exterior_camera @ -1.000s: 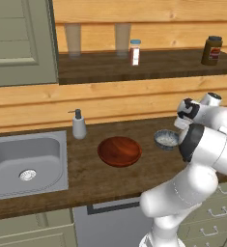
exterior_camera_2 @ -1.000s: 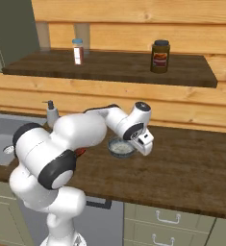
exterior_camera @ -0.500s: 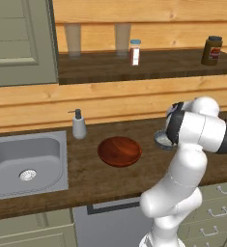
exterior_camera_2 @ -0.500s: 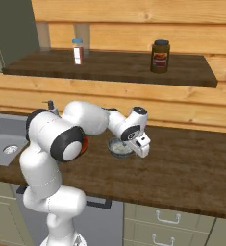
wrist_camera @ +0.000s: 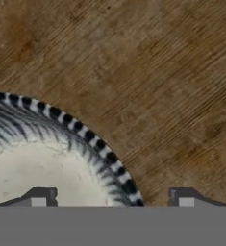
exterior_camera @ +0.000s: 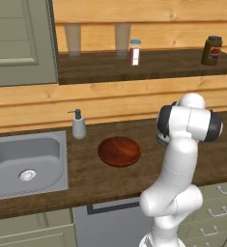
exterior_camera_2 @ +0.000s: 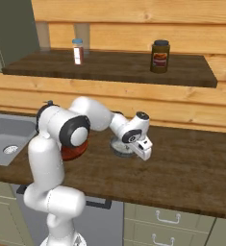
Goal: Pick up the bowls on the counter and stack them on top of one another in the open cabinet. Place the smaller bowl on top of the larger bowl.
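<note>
Both bowls upright on counter

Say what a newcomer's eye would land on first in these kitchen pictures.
First, the white arm folded low over the dark wood-grain counter, its gripper straddling the striped rim of the small grey bowl. Next, the wide reddish-brown wooden bowl lying between it and the steel sink.

The wide, shallow, glossy reddish-brown wooden bowl sits upright on the long dark brown wood-grain counter, at the sink's 3 o'clock. The small round grey bowl with a whitish inside and striped rim rests upright at the brown bowl's 3 o'clock, apart from it. The doorless cabinet's dark shelf floor runs above both.
</note>
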Robot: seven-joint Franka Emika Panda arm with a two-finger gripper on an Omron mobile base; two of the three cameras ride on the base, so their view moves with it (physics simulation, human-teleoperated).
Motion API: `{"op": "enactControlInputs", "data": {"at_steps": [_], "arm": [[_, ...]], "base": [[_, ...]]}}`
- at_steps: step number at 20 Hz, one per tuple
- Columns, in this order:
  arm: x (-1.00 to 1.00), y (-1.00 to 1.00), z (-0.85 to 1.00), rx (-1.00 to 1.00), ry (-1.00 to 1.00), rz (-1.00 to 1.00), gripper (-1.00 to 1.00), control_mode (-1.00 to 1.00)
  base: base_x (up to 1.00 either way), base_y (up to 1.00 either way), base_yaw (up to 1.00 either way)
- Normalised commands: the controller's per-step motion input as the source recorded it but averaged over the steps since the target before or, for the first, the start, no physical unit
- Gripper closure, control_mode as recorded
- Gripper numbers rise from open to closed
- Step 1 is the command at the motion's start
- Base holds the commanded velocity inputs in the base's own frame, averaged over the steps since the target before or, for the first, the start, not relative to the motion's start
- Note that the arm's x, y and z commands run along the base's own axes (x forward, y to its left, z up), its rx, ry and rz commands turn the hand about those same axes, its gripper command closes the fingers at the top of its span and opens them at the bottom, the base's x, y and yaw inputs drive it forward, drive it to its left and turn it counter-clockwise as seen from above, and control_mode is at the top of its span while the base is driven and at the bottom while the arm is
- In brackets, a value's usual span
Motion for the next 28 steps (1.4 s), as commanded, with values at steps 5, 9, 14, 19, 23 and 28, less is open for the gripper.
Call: {"op": "enactControlInputs", "data": {"at_steps": [5, 9, 14, 19, 23, 28], "arm": [[0.04, 0.00, -0.03, 0.00, 0.00, 0.00, 1.00, -1.00], [0.00, 0.00, 0.07, 0.00, -0.02, 0.00, 1.00, -1.00], [-0.29, 0.00, 0.40, 0.00, -0.23, 0.00, 1.00, -1.00], [-0.64, 0.14, 0.58, 0.01, -0.36, 0.00, 1.00, -1.00], [-0.67, 0.62, 0.76, 0.01, -0.33, 0.00, 1.00, -1.00], [-0.42, 1.00, 0.93, 0.00, -0.19, 0.00, 1.00, -1.00]], "base": [[0.00, 0.00, 0.00], [0.00, 0.00, 0.00], [0.00, 0.00, 0.00], [0.00, 0.00, 0.00], [0.00, 0.00, 0.00], [0.00, 0.00, 0.00]]}}
